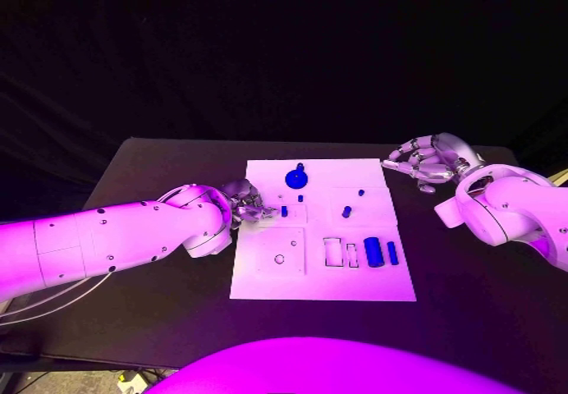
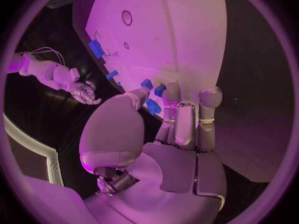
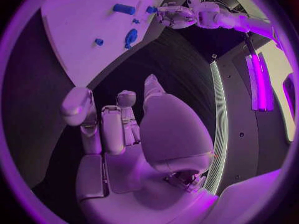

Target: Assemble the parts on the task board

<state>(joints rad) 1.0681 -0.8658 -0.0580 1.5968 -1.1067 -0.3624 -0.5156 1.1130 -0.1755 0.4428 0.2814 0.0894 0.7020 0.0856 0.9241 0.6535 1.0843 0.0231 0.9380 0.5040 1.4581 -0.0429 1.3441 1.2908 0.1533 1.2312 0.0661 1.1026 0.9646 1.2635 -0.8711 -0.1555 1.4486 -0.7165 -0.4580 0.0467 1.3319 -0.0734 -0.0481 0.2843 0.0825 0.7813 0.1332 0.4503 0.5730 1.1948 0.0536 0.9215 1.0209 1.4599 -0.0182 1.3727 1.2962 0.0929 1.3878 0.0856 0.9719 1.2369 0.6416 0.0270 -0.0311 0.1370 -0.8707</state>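
Left hand [image 1: 240, 203] hovers empty at the task board [image 1: 355, 283] edge; right hand [image 1: 428, 160] spread, empty

Nothing here can be read. The flat white rectangular task board [image 1: 322, 283] carries only thin outlined recesses and small circles, with no letters or numbers on it. The small blue plastic parts [image 1: 374, 251] on it bear no marks that I can make out. The smooth white arm casings and the black table [image 1: 166, 164] show no brand or label either.
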